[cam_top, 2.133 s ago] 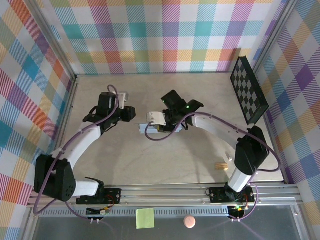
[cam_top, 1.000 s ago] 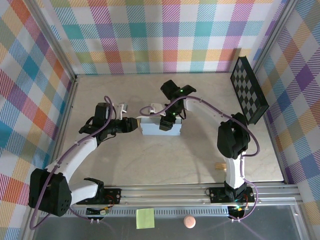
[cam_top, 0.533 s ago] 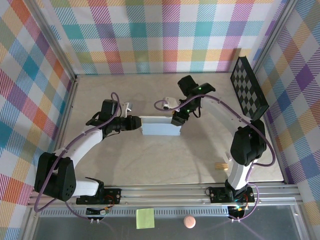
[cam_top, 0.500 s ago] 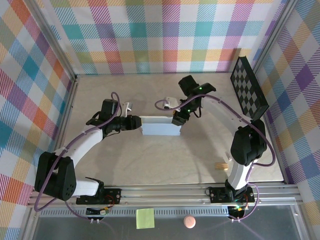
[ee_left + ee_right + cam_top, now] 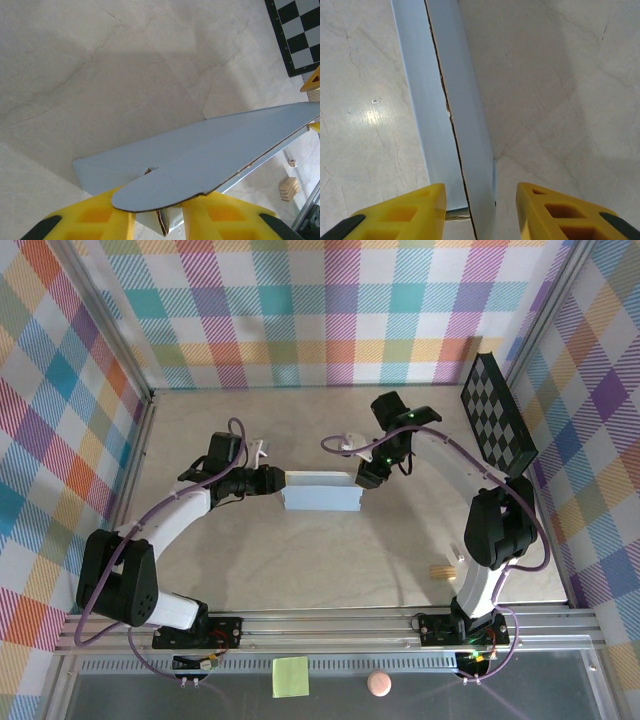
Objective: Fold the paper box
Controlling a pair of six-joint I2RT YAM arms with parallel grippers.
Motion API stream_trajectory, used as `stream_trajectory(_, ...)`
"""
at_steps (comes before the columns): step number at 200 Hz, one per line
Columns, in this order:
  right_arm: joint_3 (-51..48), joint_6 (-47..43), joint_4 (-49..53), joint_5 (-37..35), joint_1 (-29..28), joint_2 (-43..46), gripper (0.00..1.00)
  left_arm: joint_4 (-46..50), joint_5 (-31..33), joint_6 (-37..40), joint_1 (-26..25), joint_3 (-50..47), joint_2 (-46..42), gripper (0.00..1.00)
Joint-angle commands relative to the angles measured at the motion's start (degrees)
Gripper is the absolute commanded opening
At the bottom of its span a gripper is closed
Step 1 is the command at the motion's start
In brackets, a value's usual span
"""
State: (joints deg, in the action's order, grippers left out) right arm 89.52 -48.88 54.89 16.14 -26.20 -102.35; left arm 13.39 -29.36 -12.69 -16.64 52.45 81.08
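From the overhead camera I see the paper box [image 5: 320, 492], a thin, pale grey-blue cardboard piece partly folded into a long low shape. It lies crosswise near the middle of the beige, marble-patterned table [image 5: 300, 570], with an arm at each end. The left gripper [image 5: 278, 481] meets its left end and the right gripper [image 5: 366, 478] its right end. On the left wrist camera the paper box [image 5: 200, 155] stretches away from me, and a rounded flap lies over the gap between the yellow fingers [image 5: 95, 215]. A cardboard corner sits between them, but the flap covers the contact, so I cannot tell whether the left gripper [image 5: 157, 220] is pinching the box or only flanking it. On the right wrist camera the box [image 5: 455, 140] runs straight up the frame with a torn-looking seam along it. The right gripper [image 5: 480, 210] straddles its near end with the jaws partly spread. One yellow finger [image 5: 405, 212] sits at the cardboard's edge. The other is apart from the box, with bare table showing between, so nothing is clamped. A black-and-white checkerboard panel [image 5: 497, 420] leans at the far right wall. A small wooden block [image 5: 441, 571] sits near the right arm's base. A yellow-green sticky note [image 5: 291, 676] and a small pink ball [image 5: 379, 683] lie below the rail.
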Motion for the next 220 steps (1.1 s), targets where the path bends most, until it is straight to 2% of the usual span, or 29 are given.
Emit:
stream_trajectory(1, -1.5, -1.2, -0.2, 1.9, 0.5, 2.2, 0.4, 2.1, 0.7, 1.2, -0.7, 1.3, 0.4, 0.27)
stream_trajectory(64, -5.6, -1.0, -1.8, 2.2, 0.9, 2.1, 0.3, 5.2, 2.3, 0.9, -0.9, -0.7, 0.8, 0.14)
stream_trajectory(103, -6.1, -0.7, -2.2, 2.7, 1.1, 2.4, 0.28, 6.2, 2.5, 0.9, -0.9, -0.5, 0.8, 0.12)
stream_trajectory(120, -5.8, -0.4, -2.6, 2.9, 1.2, 3.2, 0.3, 7.1, 3.1, 1.3, -0.9, 0.5, -0.6, 0.16)
stream_trajectory(150, -5.1, 0.9, -4.6, 3.5, 1.4, 5.5, 0.41, 9.3, 5.4, 3.5, -0.8, 3.4, -4.8, 0.32)
stream_trajectory(186, -5.2, 2.7, -6.6, 6.4, 1.6, 9.1, 0.48, 10.9, 4.3, 9.8, -0.8, 7.0, -7.7, 0.39)
stream_trajectory(220, -7.9, 6.0, -10.4, 8.0, 1.9, 13.5, 0.52, 12.2, 0.8, 18.3, -0.9, 11.1, -6.8, 0.44)
